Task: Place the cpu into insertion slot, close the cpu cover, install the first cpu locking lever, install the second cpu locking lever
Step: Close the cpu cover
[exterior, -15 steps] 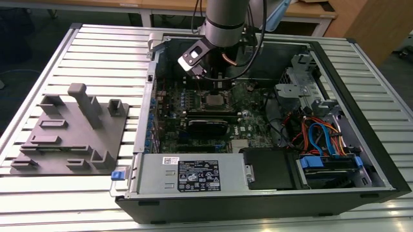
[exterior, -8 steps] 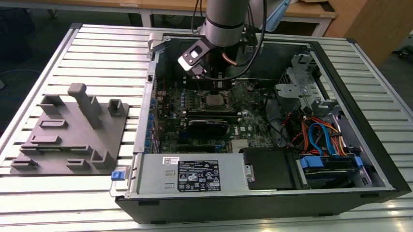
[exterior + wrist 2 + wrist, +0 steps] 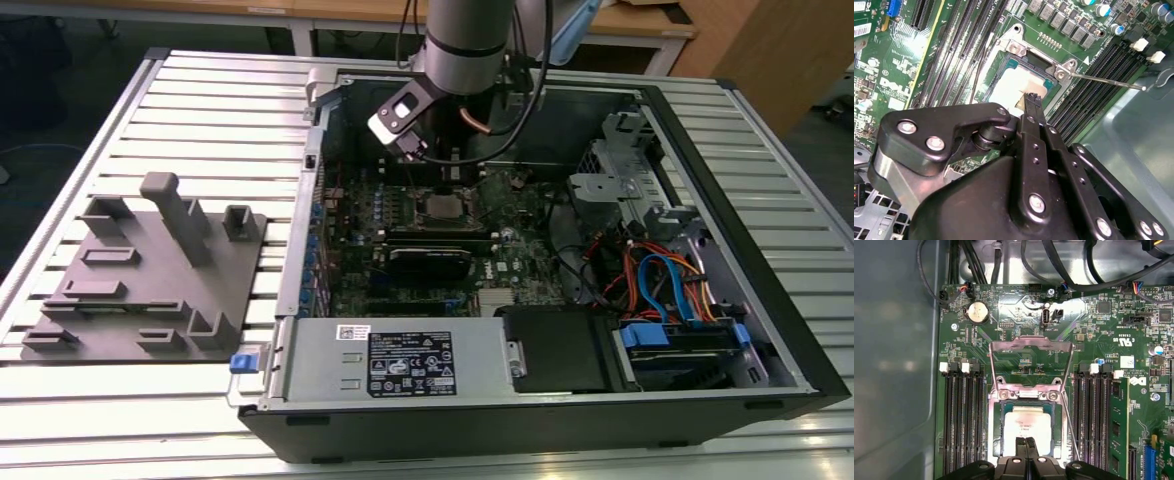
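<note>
Gripper (image 3: 1026,441) jaws are pressed together with nothing between them, tips down on the silver chip (image 3: 1026,424), which lies flat in the socket (image 3: 999,416) on the green motherboard (image 3: 1089,330). Metal cover (image 3: 1031,346) stands flipped open beside the socket, away from the chip.

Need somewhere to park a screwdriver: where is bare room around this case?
Bare slatted table beyond the grey fixture block, exterior view's left, and the strip before the computer case. Crowded inside: end effector over the cpu.
</note>
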Robot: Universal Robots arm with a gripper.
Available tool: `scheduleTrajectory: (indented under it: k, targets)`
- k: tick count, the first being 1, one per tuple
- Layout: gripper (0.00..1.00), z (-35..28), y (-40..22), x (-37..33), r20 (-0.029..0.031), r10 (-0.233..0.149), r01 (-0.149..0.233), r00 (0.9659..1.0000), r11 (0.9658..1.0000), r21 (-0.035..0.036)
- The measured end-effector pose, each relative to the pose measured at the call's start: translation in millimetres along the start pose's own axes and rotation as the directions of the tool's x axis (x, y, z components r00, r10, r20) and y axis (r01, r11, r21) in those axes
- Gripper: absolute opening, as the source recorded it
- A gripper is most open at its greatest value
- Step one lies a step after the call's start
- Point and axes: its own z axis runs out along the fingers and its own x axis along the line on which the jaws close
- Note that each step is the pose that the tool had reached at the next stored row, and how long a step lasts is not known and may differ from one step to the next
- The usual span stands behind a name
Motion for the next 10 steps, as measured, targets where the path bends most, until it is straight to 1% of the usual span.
scheduleTrajectory:
  k: [10]
  targets:
    - [0.11, -1.8, 0.0, 0.1, 0.0002, 0.0, 0.0, 1.0, 1.0, 0.0001]
